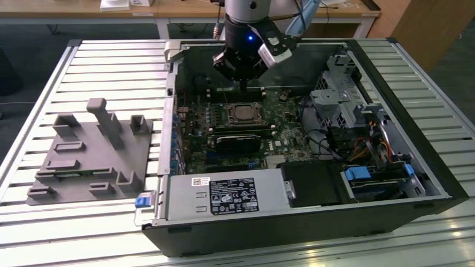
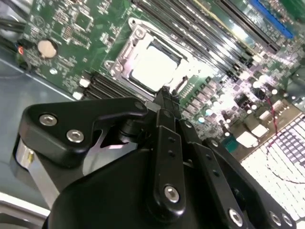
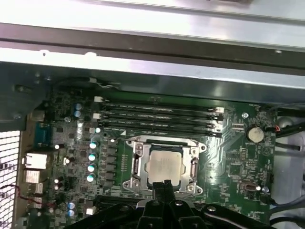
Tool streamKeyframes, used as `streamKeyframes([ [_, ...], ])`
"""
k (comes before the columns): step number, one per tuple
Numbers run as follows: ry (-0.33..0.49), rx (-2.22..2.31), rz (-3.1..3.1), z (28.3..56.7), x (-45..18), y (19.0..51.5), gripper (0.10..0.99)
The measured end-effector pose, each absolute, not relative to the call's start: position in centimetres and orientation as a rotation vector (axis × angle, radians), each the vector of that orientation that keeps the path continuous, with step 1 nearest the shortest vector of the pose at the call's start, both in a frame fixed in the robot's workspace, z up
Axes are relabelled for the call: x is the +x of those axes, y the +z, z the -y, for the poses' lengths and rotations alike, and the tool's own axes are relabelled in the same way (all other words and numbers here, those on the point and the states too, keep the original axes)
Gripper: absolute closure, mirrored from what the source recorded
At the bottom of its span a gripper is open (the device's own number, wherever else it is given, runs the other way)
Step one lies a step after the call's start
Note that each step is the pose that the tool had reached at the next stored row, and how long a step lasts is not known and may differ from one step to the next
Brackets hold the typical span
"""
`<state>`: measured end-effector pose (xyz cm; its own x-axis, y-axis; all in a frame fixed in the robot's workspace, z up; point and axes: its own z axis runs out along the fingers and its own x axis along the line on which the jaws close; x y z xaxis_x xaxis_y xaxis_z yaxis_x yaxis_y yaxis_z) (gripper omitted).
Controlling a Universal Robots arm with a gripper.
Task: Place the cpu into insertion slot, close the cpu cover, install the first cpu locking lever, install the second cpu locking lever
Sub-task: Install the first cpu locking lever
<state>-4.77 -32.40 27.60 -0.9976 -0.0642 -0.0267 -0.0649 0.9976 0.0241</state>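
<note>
The cpu (image 3: 164, 164) (image 2: 153, 67), a pale square chip, lies flat in the insertion slot (image 3: 165, 142) on the green motherboard. The cpu cover (image 3: 135, 162) (image 2: 127, 51), a metal frame with a window, lies down around it. In the exterior view the socket with the cpu (image 1: 241, 113) sits mid-board, and my gripper (image 1: 243, 84) hangs just behind and above it. In both wrist views my gripper (image 3: 162, 185) (image 2: 163, 95) is shut with nothing held, its tips at the cover's near edge. How the locking levers stand I cannot tell.
A black card (image 1: 239, 139) lies in front of the socket, and memory slots (image 3: 159, 117) run behind it. A labelled power supply box (image 1: 226, 196) fills the case's front. Drive cages and cables (image 1: 341, 105) crowd the exterior view's right. A grey fixture (image 1: 89, 156) stands outside the case.
</note>
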Motion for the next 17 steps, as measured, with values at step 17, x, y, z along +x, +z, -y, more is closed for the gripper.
streamKeyframes([
  [17, 0.039, -0.101, -3.114, 31.8, -7.2, 27.0, 0.980],
])
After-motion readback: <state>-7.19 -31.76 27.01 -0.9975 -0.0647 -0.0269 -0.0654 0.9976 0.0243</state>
